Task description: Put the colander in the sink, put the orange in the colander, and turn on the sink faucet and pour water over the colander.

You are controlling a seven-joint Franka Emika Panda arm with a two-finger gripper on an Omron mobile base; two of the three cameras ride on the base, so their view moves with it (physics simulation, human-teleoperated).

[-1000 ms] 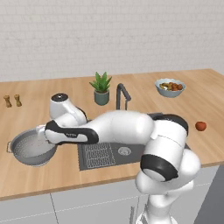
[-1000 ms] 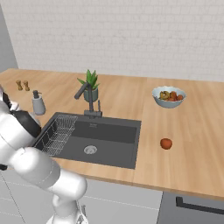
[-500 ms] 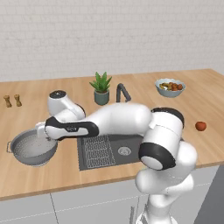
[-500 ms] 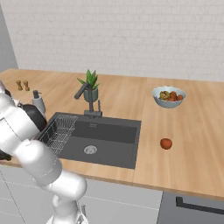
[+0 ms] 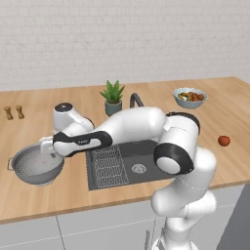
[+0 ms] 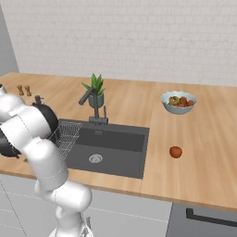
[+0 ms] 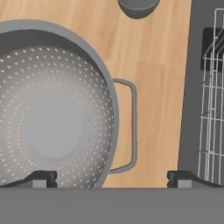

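The colander (image 5: 35, 165), a grey perforated metal bowl, stands on the wooden counter left of the sink (image 5: 146, 149). My gripper (image 5: 47, 145) hangs over its right rim. In the hand view the gripper (image 7: 112, 179) is open. One fingertip (image 7: 41, 178) is above the colander's bowl (image 7: 52, 127) and the other (image 7: 186, 178) is near the sink's edge (image 7: 192, 87), so the loop handle (image 7: 130, 127) lies between them, below and untouched. The orange (image 5: 224, 140) (image 6: 175, 152) rests on the counter right of the sink (image 6: 113, 139). The faucet (image 5: 136, 100) (image 6: 91, 101) stands behind the basin.
A wire rack (image 5: 108, 165) (image 7: 213, 109) fills the sink's left part. A potted plant (image 5: 113, 97) and a fruit bowl (image 5: 189, 96) stand at the back. Two small shakers (image 5: 13, 112) are at the far left. A dark grey round thing (image 7: 138, 6) stands beyond the colander.
The hand has drifted a little left over the colander's right rim, and the arm's elbow has swung toward the sink. The colander and the orange have not moved.
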